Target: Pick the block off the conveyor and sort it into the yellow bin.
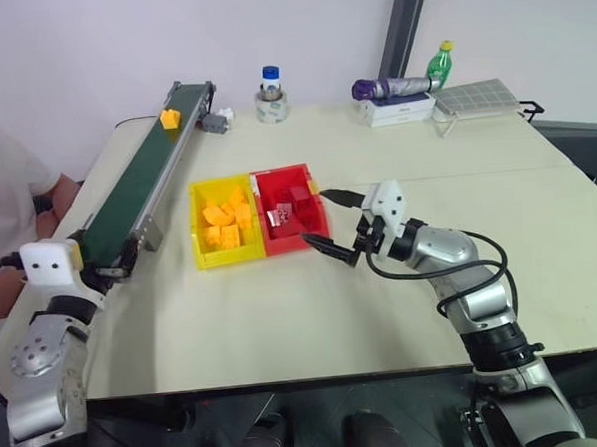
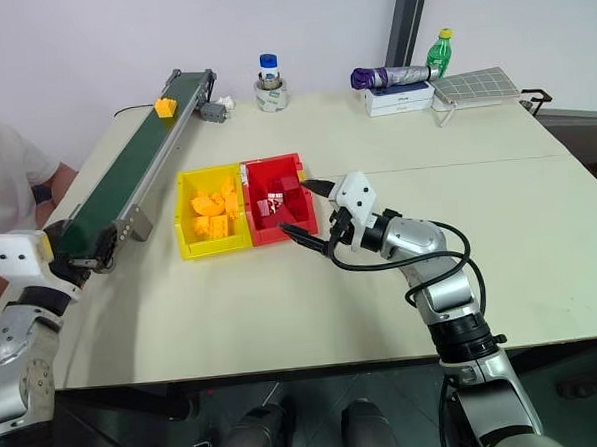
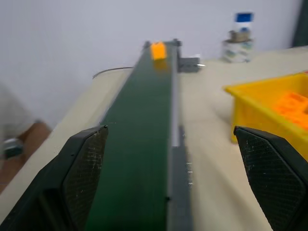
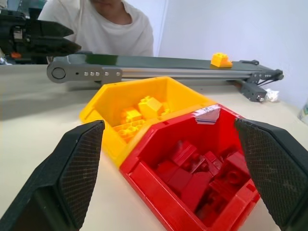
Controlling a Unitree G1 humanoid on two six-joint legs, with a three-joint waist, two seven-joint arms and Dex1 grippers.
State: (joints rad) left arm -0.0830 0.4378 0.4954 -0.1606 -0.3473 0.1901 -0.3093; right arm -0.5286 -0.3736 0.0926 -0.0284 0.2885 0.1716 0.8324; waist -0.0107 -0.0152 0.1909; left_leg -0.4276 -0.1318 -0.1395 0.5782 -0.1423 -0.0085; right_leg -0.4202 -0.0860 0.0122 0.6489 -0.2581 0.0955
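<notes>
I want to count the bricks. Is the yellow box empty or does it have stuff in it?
It has stuff in it. The yellow bin holds a pile of yellow-orange bricks, partly covering its floor.

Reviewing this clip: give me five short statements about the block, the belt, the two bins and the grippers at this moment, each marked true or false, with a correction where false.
1. The block lies on the conveyor near its far end. True.
2. The left gripper is shut on the block. False: its fingers stand open at the conveyor's near end, far from the block.
3. The yellow bin and the red bin stand side by side, touching. True.
4. The yellow bin is empty. False: it already holds several yellow-orange blocks.
5. The right gripper is open, beside the red bin. True.
</notes>
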